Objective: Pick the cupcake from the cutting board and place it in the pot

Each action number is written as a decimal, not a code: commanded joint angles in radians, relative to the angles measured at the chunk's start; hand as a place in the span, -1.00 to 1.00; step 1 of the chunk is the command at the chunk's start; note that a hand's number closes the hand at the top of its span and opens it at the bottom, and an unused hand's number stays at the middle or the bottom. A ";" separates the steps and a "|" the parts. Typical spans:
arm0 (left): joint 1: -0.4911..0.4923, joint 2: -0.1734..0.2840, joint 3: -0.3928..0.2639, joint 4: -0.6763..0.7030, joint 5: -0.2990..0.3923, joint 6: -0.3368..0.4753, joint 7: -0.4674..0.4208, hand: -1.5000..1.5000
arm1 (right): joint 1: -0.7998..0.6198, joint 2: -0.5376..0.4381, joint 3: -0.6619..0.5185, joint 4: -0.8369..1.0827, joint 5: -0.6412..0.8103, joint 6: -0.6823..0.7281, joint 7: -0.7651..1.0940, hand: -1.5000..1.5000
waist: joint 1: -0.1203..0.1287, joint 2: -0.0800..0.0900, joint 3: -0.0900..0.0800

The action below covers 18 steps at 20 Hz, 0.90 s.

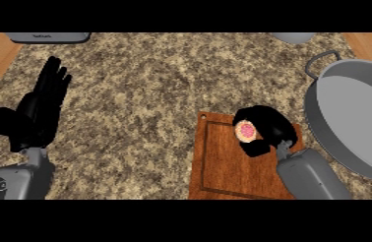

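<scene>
A cupcake (246, 131) with pink frosting shows between the curled fingers of my right hand (266, 129), which is shut on it over the wooden cutting board (225, 169). Only the frosted top is visible; the rest is hidden by the hand. The grey pot (335, 119) stands at the right edge, just right of the board, with a loop handle (320, 59) at its far side. My left hand (40, 105) rests open at the left, fingers pointing up, away from the board.
A grey appliance (49, 37) sits at the far left edge of the speckled counter. A grey round object (294, 37) shows at the far edge near the right. Wooden strips border the counter's far corners.
</scene>
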<state>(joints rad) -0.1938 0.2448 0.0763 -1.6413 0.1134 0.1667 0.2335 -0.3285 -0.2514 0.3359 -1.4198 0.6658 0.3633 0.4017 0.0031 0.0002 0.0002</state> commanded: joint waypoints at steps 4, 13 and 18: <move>0.058 -0.003 0.040 -0.031 0.010 -0.053 -0.024 0.00 | 0.028 0.049 0.001 0.067 0.100 -0.054 -0.115 1.00 | 0.001 0.000 0.000; -0.007 -0.030 0.043 0.022 -0.047 0.004 -0.012 0.00 | 0.323 -0.034 0.171 -0.290 0.167 -0.006 -0.220 1.00 | -0.045 -0.011 -0.001; 0.075 -0.026 0.056 -0.011 -0.026 -0.022 -0.038 0.00 | 0.577 -0.194 0.330 -0.621 0.208 -0.013 -0.292 1.00 | -0.059 -0.019 -0.002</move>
<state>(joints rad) -0.1535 0.2225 0.1249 -1.6483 0.0872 0.1449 0.2155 0.0638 -0.3439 0.5717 -1.8047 0.8514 0.3523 0.1510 -0.0411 -0.0158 -0.0016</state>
